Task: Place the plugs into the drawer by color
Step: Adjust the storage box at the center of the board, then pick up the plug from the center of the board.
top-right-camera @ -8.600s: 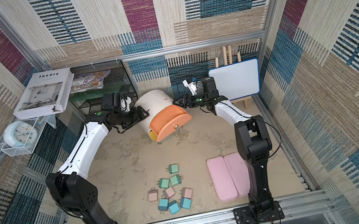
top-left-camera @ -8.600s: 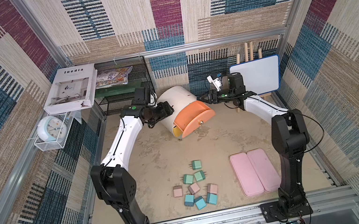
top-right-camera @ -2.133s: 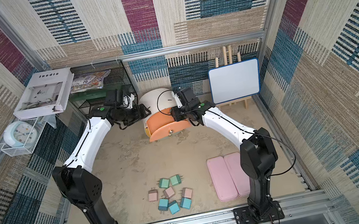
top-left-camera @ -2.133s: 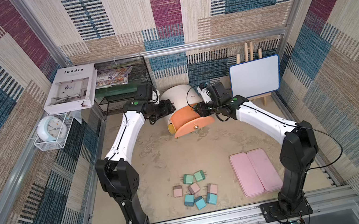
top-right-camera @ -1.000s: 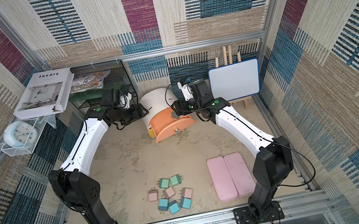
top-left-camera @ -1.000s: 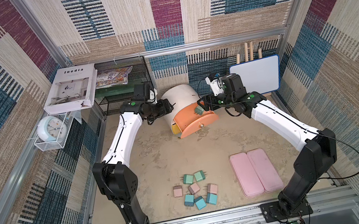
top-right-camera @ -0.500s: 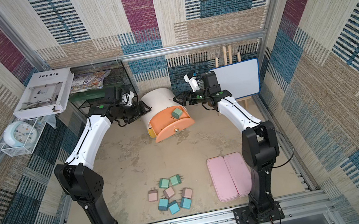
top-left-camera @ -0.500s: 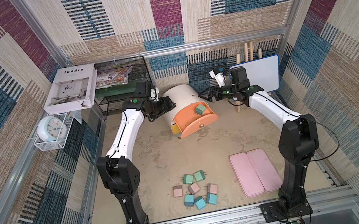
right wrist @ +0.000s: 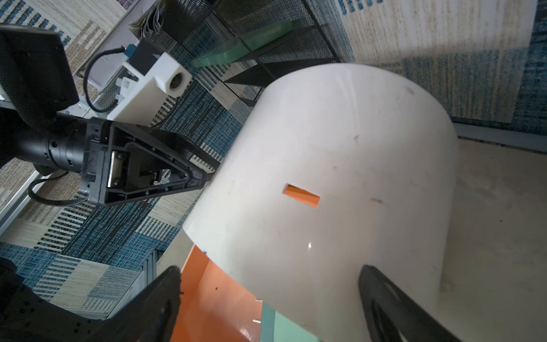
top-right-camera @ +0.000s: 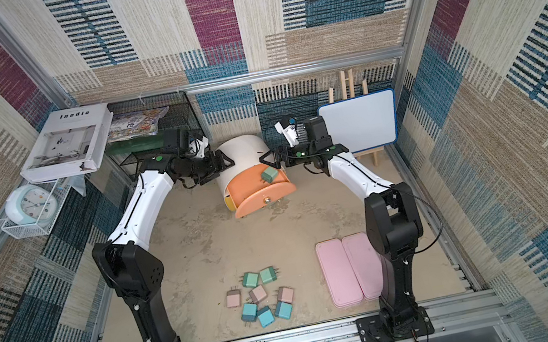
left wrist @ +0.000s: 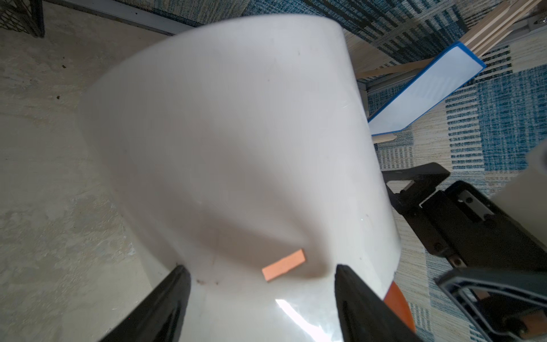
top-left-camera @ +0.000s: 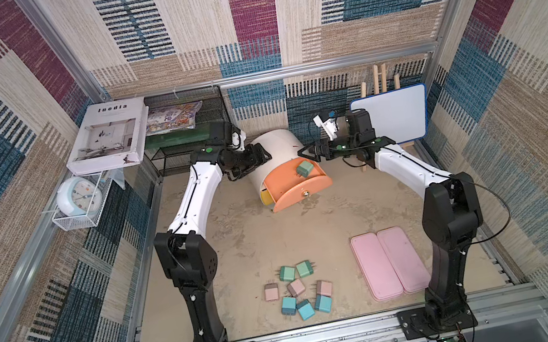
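Woven patchwork walls close in a sandy worktop (top-left-camera: 237,230). At its back stands the white drawer cabinet (top-left-camera: 278,146) with its peach drawer (top-left-camera: 290,188) pulled out, and one green plug (top-left-camera: 304,168) lies inside that drawer. Eight more plugs (top-left-camera: 296,288) sit in a loose cluster near the front edge: two green, three pink, three blue. The left arm's fingers (left wrist: 165,302) stand partly apart, tips against the cabinet's white shell. The right arm's fingers (right wrist: 154,302) are spread wide and empty, just beside the back of the open drawer, near the green plug. Two flat pink cases (top-left-camera: 389,261) lie side by side to the right of the cluster, and a whiteboard (top-left-camera: 391,114) stands on an easel by the back wall
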